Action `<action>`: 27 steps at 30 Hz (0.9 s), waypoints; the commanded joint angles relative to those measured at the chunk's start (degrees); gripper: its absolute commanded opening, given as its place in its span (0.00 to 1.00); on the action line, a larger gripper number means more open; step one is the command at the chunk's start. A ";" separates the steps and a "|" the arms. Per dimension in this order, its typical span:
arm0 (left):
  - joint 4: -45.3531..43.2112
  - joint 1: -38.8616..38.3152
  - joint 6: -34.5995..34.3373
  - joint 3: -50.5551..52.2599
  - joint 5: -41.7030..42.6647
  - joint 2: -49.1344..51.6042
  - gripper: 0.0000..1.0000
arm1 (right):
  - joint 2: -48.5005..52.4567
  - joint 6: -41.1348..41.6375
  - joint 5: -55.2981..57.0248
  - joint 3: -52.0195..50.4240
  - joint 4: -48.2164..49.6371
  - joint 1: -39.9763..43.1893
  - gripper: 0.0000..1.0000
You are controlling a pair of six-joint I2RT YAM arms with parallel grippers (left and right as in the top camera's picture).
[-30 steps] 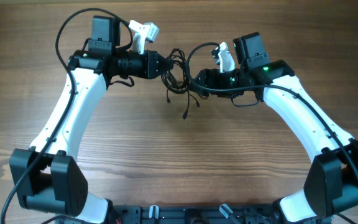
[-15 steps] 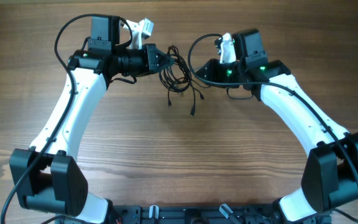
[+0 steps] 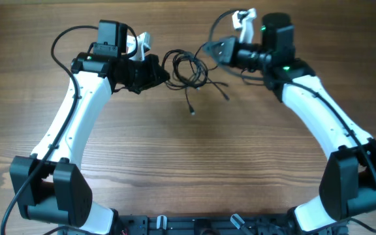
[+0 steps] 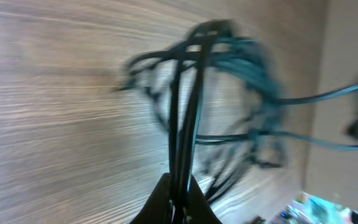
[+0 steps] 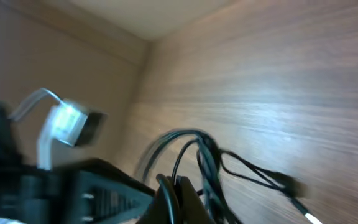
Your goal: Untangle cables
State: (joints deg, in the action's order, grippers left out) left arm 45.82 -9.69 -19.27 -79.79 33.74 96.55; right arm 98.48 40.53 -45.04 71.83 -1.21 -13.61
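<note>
The cables (image 3: 187, 68) are a bundle of thin black cords hanging between my two grippers near the far side of the table. My left gripper (image 3: 164, 73) is shut on the bundle's left side. In the left wrist view, several strands (image 4: 188, 106) run straight up out of the closed tips (image 4: 180, 202). My right gripper (image 3: 209, 49) is shut on a loop at the bundle's upper right, and that loop passes between its tips (image 5: 178, 198). Two loose plug ends (image 3: 192, 112) (image 3: 226, 96) trail down toward the table. A plug with a silvery tip (image 5: 289, 184) shows in the right wrist view.
The wooden table (image 3: 194, 170) stretches toward the near edge. The arm bases (image 3: 51, 189) (image 3: 358, 186) stand at the near left and right corners. Thick black arm wires (image 3: 64, 39) arch above each wrist. A pale wall (image 5: 61, 56) borders the table's far edge.
My right gripper has shut on a cable loop and moved up toward the far edge. My left gripper has shifted slightly left. The bundle has spread out between them.
</note>
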 commanded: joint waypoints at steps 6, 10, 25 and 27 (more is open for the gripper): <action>1.73 0.15 6.45 4.24 -11.78 -0.11 0.04 | 0.63 13.29 -13.27 1.44 4.00 12.00 0.04; 0.68 0.22 6.38 7.02 -20.83 -0.11 0.04 | 0.63 11.93 -19.93 1.38 3.89 15.54 0.04; 0.07 0.22 -2.49 7.58 -51.30 -0.11 0.04 | 0.63 11.06 -22.38 1.22 3.28 15.93 0.04; 0.07 0.22 -2.49 7.58 -53.31 -0.09 0.04 | 0.63 11.04 -22.38 1.20 3.26 15.96 0.04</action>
State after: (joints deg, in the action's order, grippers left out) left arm 45.76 -10.31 -19.31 -73.01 -6.42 96.55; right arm 99.53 51.81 -67.68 71.85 1.83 1.43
